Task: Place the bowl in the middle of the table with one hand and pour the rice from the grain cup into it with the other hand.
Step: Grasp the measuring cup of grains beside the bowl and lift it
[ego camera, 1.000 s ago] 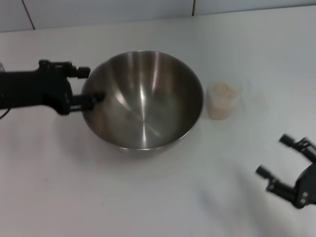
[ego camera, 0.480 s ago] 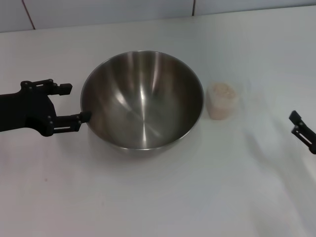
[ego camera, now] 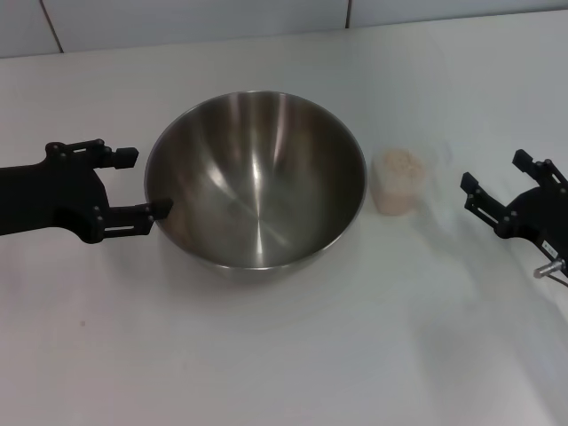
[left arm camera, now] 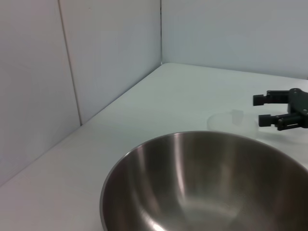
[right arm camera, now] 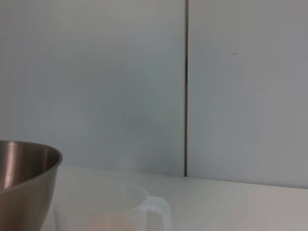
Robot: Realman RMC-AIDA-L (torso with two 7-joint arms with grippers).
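Our left tool (ego camera: 142, 182) is open just beside the big bowl (ego camera: 256, 177), which sits in the middle of the white surface (ego camera: 284, 355). The bowl is empty. The rice (ego camera: 401, 163) waits in the grain cup (ego camera: 399, 182), near the bowl. Our right tool (ego camera: 501, 188) is open, with bare room between it and the cup.

Bowl (left arm camera: 202, 187): near rim and bottom cut off in left wrist view.
Grain cup (right arm camera: 108, 209): lower part cropped in right wrist view.
Right gripper (ego camera: 504, 188): wrist runs off frame behind its fingers.
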